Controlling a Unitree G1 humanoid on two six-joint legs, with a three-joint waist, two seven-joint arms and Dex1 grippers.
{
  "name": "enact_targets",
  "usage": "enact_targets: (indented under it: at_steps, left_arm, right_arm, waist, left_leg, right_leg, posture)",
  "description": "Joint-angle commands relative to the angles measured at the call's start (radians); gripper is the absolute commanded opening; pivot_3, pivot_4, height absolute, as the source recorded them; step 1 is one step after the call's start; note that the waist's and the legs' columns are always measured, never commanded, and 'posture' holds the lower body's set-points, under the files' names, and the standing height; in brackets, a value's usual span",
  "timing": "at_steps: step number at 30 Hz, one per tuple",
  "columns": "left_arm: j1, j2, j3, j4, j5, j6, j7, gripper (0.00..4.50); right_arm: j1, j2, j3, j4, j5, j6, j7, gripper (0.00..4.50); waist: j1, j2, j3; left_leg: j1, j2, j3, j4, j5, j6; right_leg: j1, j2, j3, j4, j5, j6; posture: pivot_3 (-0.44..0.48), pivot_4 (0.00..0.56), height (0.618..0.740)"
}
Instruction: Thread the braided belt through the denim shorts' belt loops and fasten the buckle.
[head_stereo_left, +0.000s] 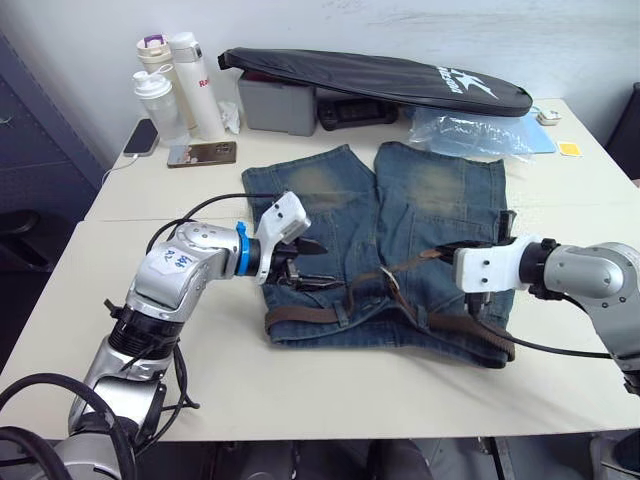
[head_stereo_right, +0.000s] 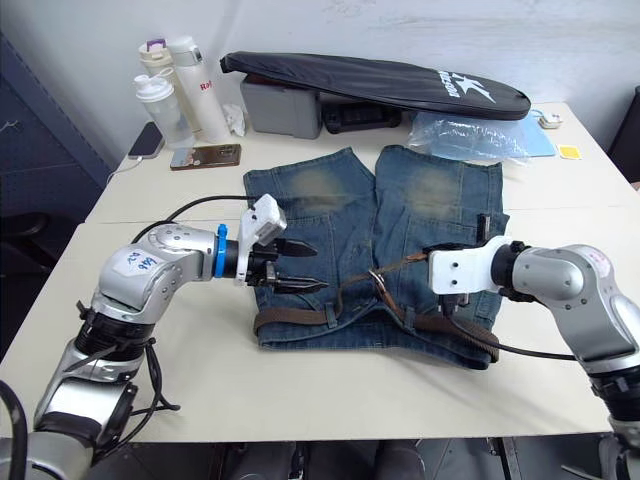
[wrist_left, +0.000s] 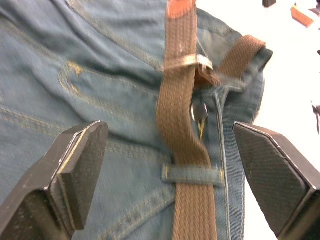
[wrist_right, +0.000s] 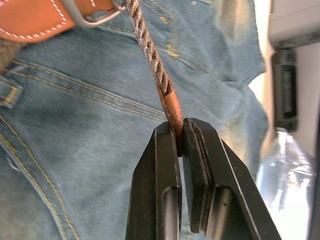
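Belt (head_stereo_left: 330, 313) lies along waistband, tip pinched by right gripper (wrist_right: 179, 145).

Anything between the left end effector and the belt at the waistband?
Nothing visible but a belt loop crossing over the belt. The left end effector is open above the denim shorts, with the braided belt and a belt loop between its fingers. The right end effector is shut on the belt's reddish tip, past the buckle.

Black bag (head_stereo_left: 380, 78): far beyond both jaws.
Bottles (head_stereo_left: 178, 88): beyond left jaws.
Phone (head_stereo_left: 202, 153): beside them.
Plastic bag (head_stereo_left: 470, 130): beyond right jaws.
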Motion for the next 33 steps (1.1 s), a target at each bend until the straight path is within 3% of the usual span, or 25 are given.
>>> enact_targets:
  at_steps: [1, 5, 11, 21, 33]
  left_arm:
    - [0.005, 0.003, -0.063, -0.009, 0.022, -0.026, -0.023, 4.40]
    - [0.024, -0.029, -0.152, -0.006, 0.055, -0.051, -0.016, 2.79]
    - [0.061, -0.049, -0.260, -0.011, 0.153, -0.085, 0.033, 0.04]
    - [0.117, -0.055, -0.277, -0.041, 0.180, -0.065, 0.071, 0.04]
    - [0.131, -0.064, -0.279, -0.051, 0.166, -0.042, 0.073, 0.04]
  right_arm:
    - [-0.006, -0.016, -0.048, -0.032, 0.005, -0.032, -0.010, 0.00]
    - [-0.014, -0.012, -0.051, -0.040, 0.010, -0.048, -0.005, 0.00]
    - [-0.020, -0.023, -0.065, -0.047, 0.029, -0.061, 0.011, 0.00]
    - [-0.088, -0.051, -0.088, -0.045, 0.052, -0.094, 0.042, 0.00]
    - [-0.329, -0.062, -0.049, 0.009, 0.029, -0.246, 0.071, 0.00]
  waist:
    - [0.001, 0.000, 0.000]
    - [0.001, 0.000, 0.000]
    - [0.000, 0.000, 0.000]
    - [0.002, 0.002, -0.001]
    - [0.000, 0.002, -0.001]
  left_leg:
    - [0.000, 0.000, 0.000, 0.000, 0.000, 0.000]
    - [0.000, 0.000, 0.001, 0.000, 0.000, 0.000]
    - [0.000, 0.000, 0.001, 0.001, 0.000, 0.000]
    - [0.001, 0.000, 0.002, 0.002, 0.000, 0.000]
    - [0.001, 0.000, 0.002, 0.002, 0.000, 0.000]
  right_leg:
    - [0.000, 0.000, 0.000, 0.000, 0.000, 0.000]
    - [0.000, 0.000, 0.001, 0.001, 0.000, 0.000]
    - [-0.002, 0.000, 0.001, 0.003, 0.000, 0.000]
    - [0.000, -0.001, 0.003, 0.004, 0.000, 0.000]
    - [-0.001, -0.001, 0.003, 0.005, 0.000, 0.000]
  posture:
    - [0.000, 0.150, 0.645]
    - [0.000, 0.150, 0.645]
    - [0.000, 0.150, 0.645]
    - [0.000, 0.150, 0.645]
    - [0.000, 0.150, 0.645]
